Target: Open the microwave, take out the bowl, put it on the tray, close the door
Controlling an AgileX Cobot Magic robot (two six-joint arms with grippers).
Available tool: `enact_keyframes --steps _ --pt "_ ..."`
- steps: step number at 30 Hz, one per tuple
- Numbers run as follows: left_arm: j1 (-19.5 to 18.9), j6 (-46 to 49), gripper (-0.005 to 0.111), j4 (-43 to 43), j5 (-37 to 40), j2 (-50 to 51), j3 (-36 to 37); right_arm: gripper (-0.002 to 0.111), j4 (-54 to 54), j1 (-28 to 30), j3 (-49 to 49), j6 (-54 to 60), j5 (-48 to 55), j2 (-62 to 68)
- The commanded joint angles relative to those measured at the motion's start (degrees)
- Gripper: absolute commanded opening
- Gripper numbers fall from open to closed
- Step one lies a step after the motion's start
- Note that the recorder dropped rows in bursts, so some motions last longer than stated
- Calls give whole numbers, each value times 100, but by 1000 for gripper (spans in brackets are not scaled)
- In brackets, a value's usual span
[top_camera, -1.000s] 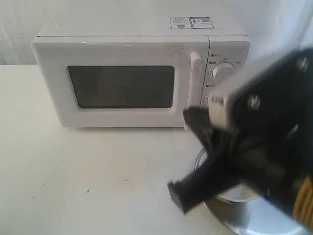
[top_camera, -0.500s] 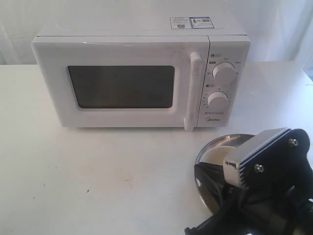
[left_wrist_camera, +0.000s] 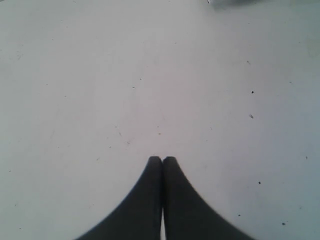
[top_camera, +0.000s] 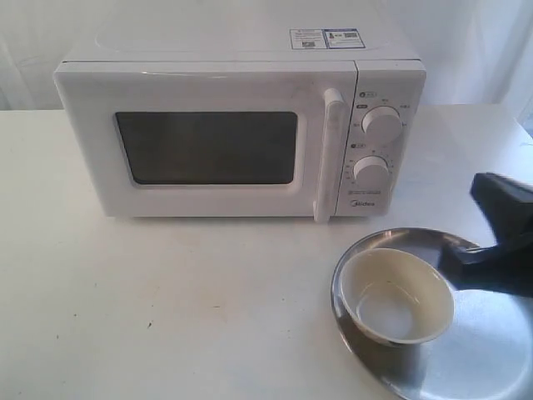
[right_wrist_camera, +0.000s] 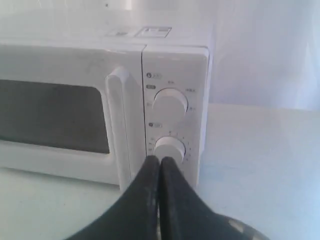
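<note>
The white microwave stands at the back of the table with its door shut and the bar handle beside two dials. In front of it to the right, the cream bowl sits upright on the silver tray, toward the tray's left side. My right gripper shows at the right edge, just past the tray. In the right wrist view it is shut and empty, facing the microwave and its lower dial. My left gripper is shut over bare table, outside the exterior view.
White speckled tabletop spreads in front and to the left of the microwave. A pale curtain hangs behind. The tray runs off the bottom right of the exterior view.
My right arm, which filled the right foreground, has pulled back to the right edge. The bowl on the tray is now uncovered. The microwave door stays shut.
</note>
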State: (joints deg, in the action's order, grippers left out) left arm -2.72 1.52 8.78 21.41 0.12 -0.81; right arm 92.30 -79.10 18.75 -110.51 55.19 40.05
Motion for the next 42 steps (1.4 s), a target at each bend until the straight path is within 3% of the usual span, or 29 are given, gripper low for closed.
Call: enact_keyframes --steps 1,9,20,24,28,39,42 --pt "1 0 0 -59 237 -12 55 0 16 1230 -154 1718 -1550 -1480" --pt "1 0 0 -59 237 -12 55 0 -125 3934 -1243 1932 -2404 -3372" --pt "1 0 0 -59 237 -12 55 0 28 6064 -1787 1972 -4836 -3867" --pt "1 0 0 -59 237 -12 55 0 -22 6723 -1875 1867 -5267 -4001" --pt "1 0 0 -59 237 -12 55 0 -22 6997 -1875 1623 -5519 -4005" --pt "1 0 0 -59 237 -12 55 0 -98 6997 -1875 2128 -5680 -4005" --pt "1 0 0 -59 237 -12 55 0 -3325 6997 -1875 5275 -4770 -4005"
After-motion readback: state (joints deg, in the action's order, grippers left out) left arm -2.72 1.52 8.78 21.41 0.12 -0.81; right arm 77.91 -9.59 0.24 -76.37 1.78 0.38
